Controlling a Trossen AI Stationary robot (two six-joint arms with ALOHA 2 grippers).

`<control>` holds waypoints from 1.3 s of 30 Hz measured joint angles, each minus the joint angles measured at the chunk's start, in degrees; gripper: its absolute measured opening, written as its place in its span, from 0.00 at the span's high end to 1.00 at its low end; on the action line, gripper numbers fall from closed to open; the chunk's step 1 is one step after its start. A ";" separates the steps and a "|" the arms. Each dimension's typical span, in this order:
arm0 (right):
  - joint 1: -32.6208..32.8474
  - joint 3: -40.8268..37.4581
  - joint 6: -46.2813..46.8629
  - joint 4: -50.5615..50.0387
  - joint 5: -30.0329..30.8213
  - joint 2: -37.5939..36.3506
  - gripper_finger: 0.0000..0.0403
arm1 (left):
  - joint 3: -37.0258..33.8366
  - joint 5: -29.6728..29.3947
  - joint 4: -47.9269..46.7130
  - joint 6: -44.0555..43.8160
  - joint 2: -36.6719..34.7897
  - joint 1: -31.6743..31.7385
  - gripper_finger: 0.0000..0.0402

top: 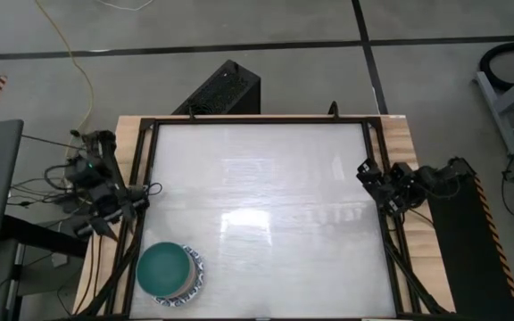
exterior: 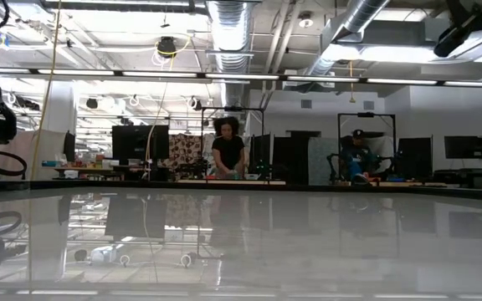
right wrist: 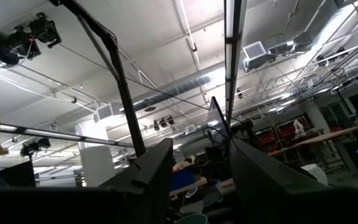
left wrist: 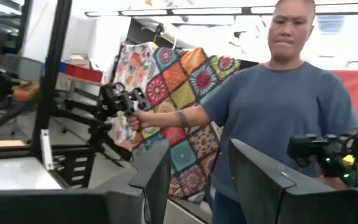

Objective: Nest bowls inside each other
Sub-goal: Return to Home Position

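The bowls stand nested in one stack (top: 169, 272) at the near left corner of the table. A dark green bowl (top: 161, 268) is on top, and the blue-patterned rim of a white bowl (top: 195, 278) shows under it; a beige bowl shows between them. The stack rests on the tabletop by its bottom bowl. My left gripper (top: 141, 192) (left wrist: 199, 150) is drawn back at the table's left edge, open, with nothing between its fingers. My right gripper (top: 365, 169) (right wrist: 201, 146) is drawn back at the right edge, pointing upward, open and holding nothing.
A black frame (top: 257, 119) runs around the glossy white tabletop (top: 266, 214). A black box (top: 221, 89) stands beyond the far edge. In the left wrist view a person (left wrist: 278, 106) stands beyond the table, one hand on a handle.
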 joint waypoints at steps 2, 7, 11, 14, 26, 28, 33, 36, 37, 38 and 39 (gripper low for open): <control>0.00 0.00 0.19 -0.35 0.00 0.00 0.55 | -3.16 0.22 4.02 0.12 0.00 0.00 0.63; 0.00 0.00 2.16 -1.02 -0.17 0.00 0.55 | -10.22 -1.01 11.98 2.69 0.00 -0.02 0.63; 0.00 0.00 3.42 -2.31 -0.22 0.00 0.55 | -17.20 -1.20 20.23 1.20 0.00 -0.02 0.63; 0.00 0.00 3.73 -3.15 -0.22 0.00 0.55 | -19.66 -1.34 23.33 -0.60 0.23 -0.07 0.63; 0.00 0.00 3.75 -9.42 -0.26 0.00 0.55 | -19.79 -4.98 19.49 5.63 0.05 0.35 0.63; 0.00 0.00 3.73 -10.03 -0.26 0.00 0.55 | -19.81 -6.08 18.81 7.04 0.06 1.37 0.63; -0.02 0.00 3.40 -10.87 -0.28 0.00 0.55 | -19.83 -5.77 16.17 6.51 0.07 6.29 0.63; -0.02 0.00 3.39 -12.04 -0.28 0.00 0.55 | -19.86 -3.44 16.16 6.28 0.04 10.65 0.63; -0.02 0.00 3.40 -12.63 -0.28 0.00 0.55 | -19.90 -2.20 16.10 6.01 0.04 12.34 0.63; -0.02 0.00 3.38 -13.30 -0.28 0.00 0.55 | -19.90 -0.73 15.93 5.56 0.04 13.95 0.63; -0.02 0.00 2.89 -14.08 -0.26 0.00 0.55 | -19.90 0.81 15.55 4.86 0.04 15.69 0.63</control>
